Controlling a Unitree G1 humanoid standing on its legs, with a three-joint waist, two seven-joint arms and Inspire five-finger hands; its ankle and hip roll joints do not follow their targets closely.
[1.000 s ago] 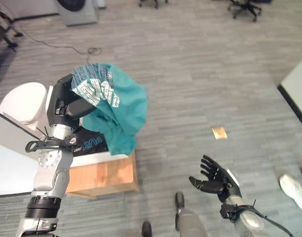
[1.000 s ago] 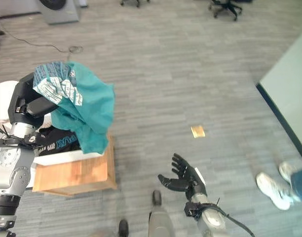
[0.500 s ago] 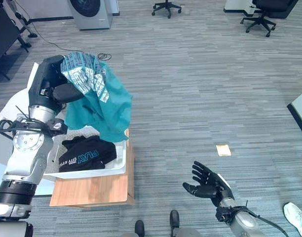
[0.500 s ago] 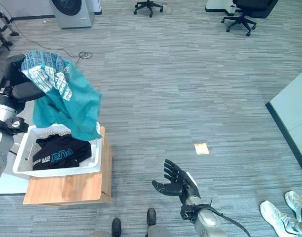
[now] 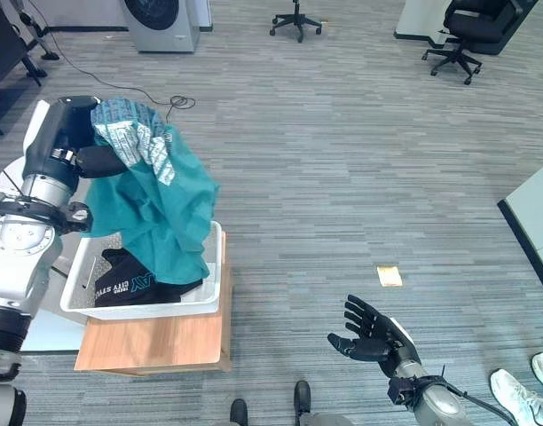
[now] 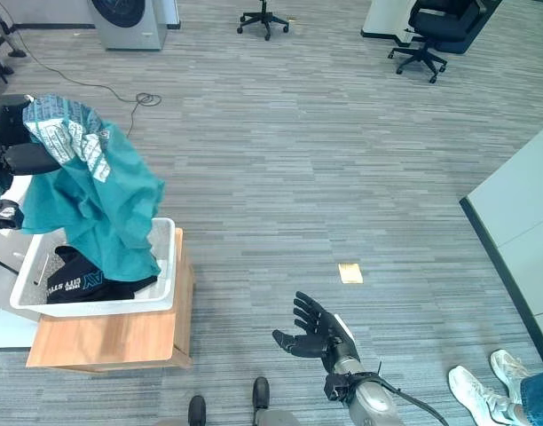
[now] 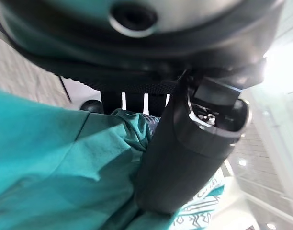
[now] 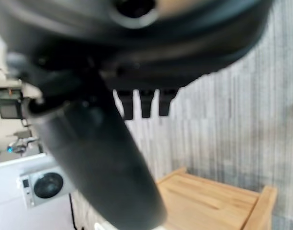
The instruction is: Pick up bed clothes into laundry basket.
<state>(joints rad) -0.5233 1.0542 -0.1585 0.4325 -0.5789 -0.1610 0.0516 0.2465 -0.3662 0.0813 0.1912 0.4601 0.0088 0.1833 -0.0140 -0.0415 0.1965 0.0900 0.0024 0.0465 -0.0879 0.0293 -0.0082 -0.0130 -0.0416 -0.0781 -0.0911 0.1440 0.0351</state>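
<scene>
Far left, the left hand (image 5: 87, 160) is raised above the laundry basket (image 5: 211, 282), with the teal garment (image 5: 156, 209) draped over it and a patterned lining flopped across the top. The left wrist view shows the thumb pressed into the teal cloth, so the fingers look clamped on it. The height makes sense: the cloth hangs long, its lower hem already dipping inside the basket, and letting go from here should send it straight in. The white basket sits on a low wooden bench (image 5: 156, 342), which puts its rim within easy reach. A black garment (image 5: 121, 282) already lies in it, half covered by the teal hem. How much of the fingers wraps the cloth is hidden under the folds. Moving right, a small tan scrap (image 5: 389, 276) lies on the grey floor. Low right, the right hand (image 5: 369, 330) hangs idle, fingers spread apart, holding nothing. Top edge: a washing machine and office chairs, partly cut off.
</scene>
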